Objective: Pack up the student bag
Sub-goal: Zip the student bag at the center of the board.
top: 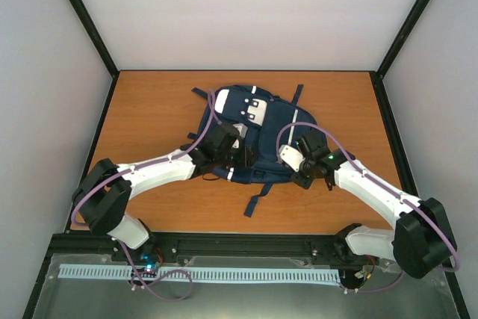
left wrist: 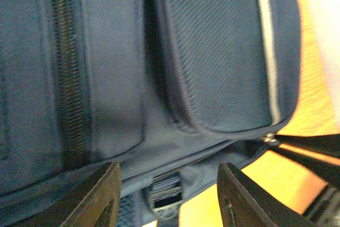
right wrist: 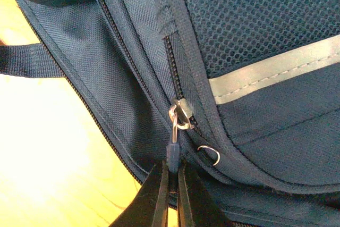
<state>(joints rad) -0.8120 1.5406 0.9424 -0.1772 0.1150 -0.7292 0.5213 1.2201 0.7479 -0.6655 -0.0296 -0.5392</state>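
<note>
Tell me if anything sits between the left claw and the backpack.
Nothing visible does. The left claw hangs open just over the backpack, with only the bag's own fabric ahead of it.

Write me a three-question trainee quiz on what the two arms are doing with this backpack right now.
1. True or false: the right gripper is shut on the zipper pull of the student bag.
2. Pick one. The left gripper has its jaws:
A. clamped on a loose strap
B. apart, at the bag's edge, with nothing held
C. out of every view
3. Short answer: what colour is the table under the bag?

Key: 1 true; 2 B; 3 orange-brown.
</note>
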